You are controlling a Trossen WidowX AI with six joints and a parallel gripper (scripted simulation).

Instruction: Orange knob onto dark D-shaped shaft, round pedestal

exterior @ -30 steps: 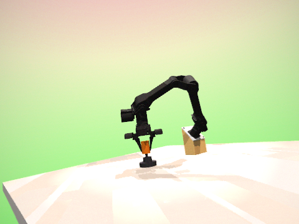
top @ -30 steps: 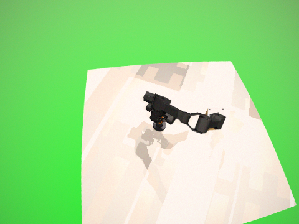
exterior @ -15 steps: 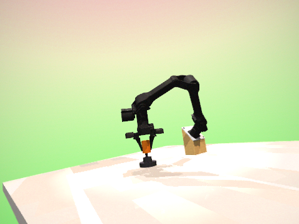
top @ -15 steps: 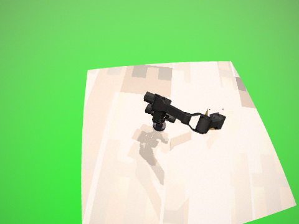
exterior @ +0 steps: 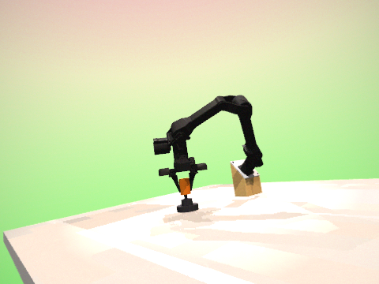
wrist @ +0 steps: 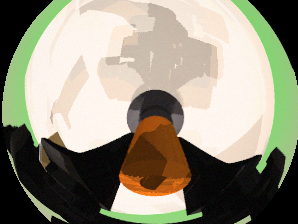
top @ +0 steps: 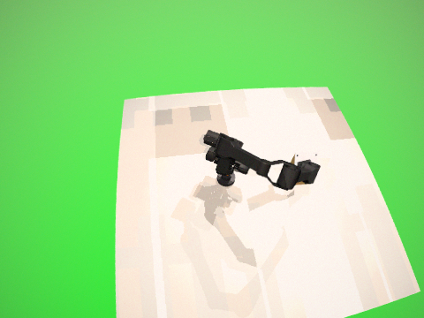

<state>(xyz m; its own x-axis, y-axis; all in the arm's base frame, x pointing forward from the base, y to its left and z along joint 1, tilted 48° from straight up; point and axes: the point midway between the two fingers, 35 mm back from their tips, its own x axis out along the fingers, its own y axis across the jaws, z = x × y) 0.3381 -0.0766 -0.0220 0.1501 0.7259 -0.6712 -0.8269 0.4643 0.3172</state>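
Note:
The orange knob (exterior: 185, 186) (wrist: 156, 150) is upright between the fingers of my gripper (exterior: 185, 191) (wrist: 155, 139), which is shut on it. The round dark pedestal (exterior: 181, 208) (wrist: 175, 116) (top: 226, 182) stands on the table directly below. In the exterior view a short piece of the dark shaft (exterior: 185, 196) shows between the knob's lower end and the pedestal's raised middle, so the knob is not against the pedestal. The knob's lower end is at the shaft's top; whether the shaft is inside the hole cannot be told. The flat sides are hidden.
The arm's base stands on a wooden block (exterior: 241, 187) to the right in the exterior view. The pale table (top: 309, 247) (exterior: 118, 252) carries patchy shadows, and its left edge shows in the exterior view. The arm covers most of the knob in the top view.

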